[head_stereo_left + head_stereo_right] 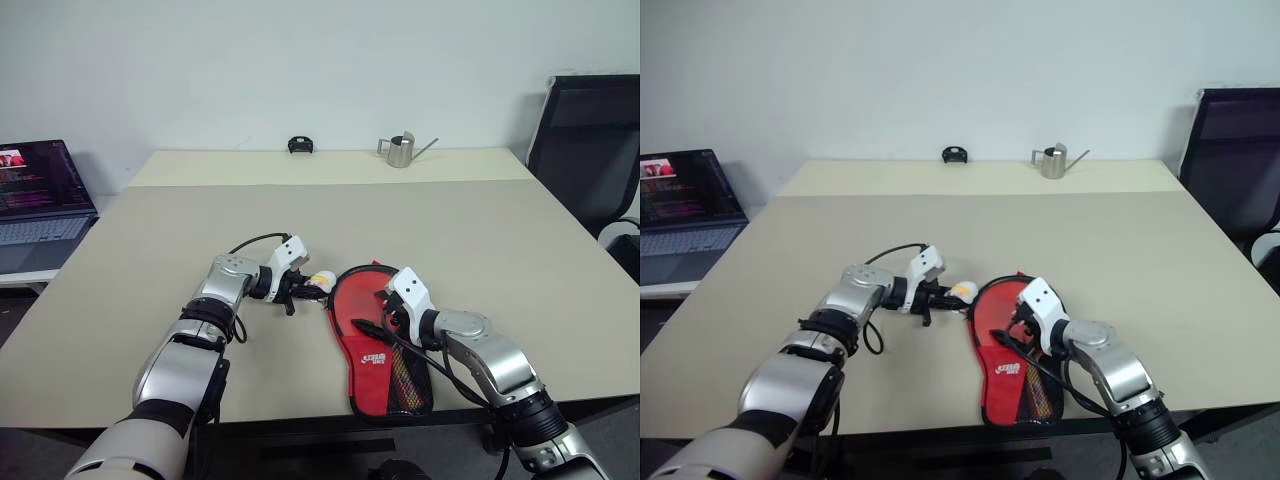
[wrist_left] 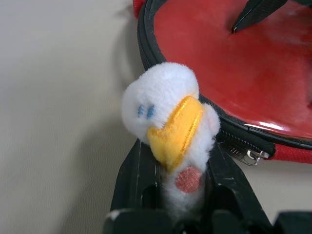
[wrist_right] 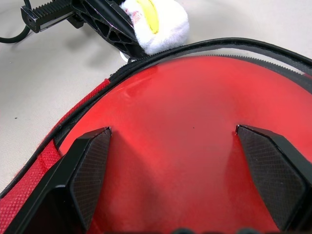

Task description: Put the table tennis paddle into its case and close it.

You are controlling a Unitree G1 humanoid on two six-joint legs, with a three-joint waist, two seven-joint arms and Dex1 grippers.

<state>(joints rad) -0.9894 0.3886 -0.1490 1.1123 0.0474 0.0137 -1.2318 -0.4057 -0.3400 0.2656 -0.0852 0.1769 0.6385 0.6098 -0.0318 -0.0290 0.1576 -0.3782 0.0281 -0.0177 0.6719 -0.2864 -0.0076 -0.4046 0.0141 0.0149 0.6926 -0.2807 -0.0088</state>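
The case (image 1: 385,372) lies flat near the table's front edge, red with a white logo and a mesh pocket. Its round end is unzipped. The table tennis paddle (image 3: 180,112) lies inside it with its glossy red face showing; the handle is hidden in the case. My right gripper (image 1: 373,311) is open, both fingertips (image 3: 92,146) resting on the red face. My left gripper (image 1: 303,287) sits at the case's left rim, shut on the white and yellow plush charm (image 2: 165,112). The charm hangs by the zipper pull (image 2: 243,155) on the black zip edge.
A small metal watering can (image 1: 402,150) and a small black object (image 1: 300,145) stand at the table's far edge. A laptop (image 1: 40,195) sits on a lower surface to the left. A black chair (image 1: 590,140) stands at the right.
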